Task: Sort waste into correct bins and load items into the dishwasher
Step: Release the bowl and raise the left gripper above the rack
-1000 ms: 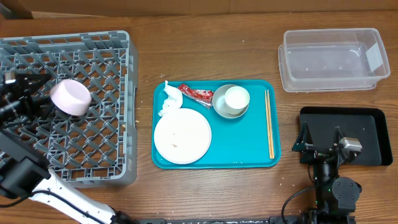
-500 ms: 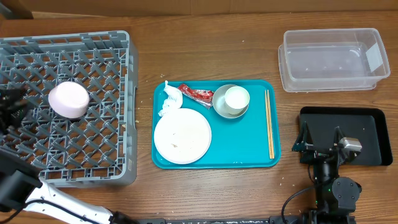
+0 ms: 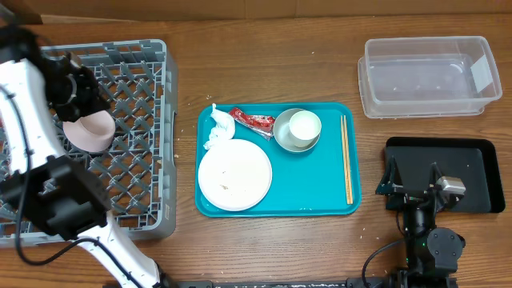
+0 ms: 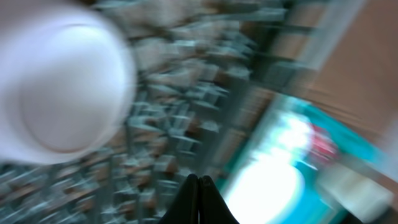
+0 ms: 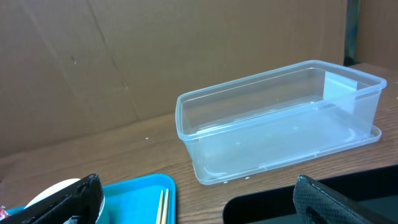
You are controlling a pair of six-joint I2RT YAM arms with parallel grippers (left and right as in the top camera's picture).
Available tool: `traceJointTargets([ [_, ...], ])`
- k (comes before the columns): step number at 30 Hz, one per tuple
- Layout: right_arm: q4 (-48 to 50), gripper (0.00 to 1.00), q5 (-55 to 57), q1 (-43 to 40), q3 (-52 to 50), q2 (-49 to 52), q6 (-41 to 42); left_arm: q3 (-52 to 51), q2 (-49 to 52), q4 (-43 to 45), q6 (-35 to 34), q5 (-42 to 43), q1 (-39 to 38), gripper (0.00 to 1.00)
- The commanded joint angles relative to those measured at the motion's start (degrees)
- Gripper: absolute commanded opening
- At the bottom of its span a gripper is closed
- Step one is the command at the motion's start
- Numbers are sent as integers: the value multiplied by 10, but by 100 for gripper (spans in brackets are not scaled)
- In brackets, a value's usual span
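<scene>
- Overhead: looks straight down from high up and takes in the whole wooden tabletop (image 3: 264, 64), from the square grey lattice dish rack (image 3: 136, 184) at the left edge to the clear rectangular plastic tub (image 3: 428, 76) at the far right corner.
- Left wrist: close above the rack and blurred, tilted toward the teal serving tray (image 3: 312, 184). The overhead view shows both.
- Right wrist: low, facing level across the tub, which the overhead view also shows.

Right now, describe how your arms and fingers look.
Left arm: white tubular links, bulky black joints, dark fingers tapering to thin tips. Right arm: all black, with a silver block near the wrist, a black cable at its base, and black fingers.
</scene>
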Motion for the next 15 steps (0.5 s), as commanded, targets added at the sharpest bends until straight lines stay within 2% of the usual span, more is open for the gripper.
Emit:
traceJointTargets([
  [1, 4, 100, -3, -3, -6, -5, -4, -3, 30, 7, -155, -304, -41, 4],
  [4, 4, 100, -3, -3, -6, -5, -4, -3, 37, 2, -189, -369, -48, 4],
  [15, 4, 100, -3, -3, -6, -5, -4, -25, 42, 2, -195, -372, -27, 4],
])
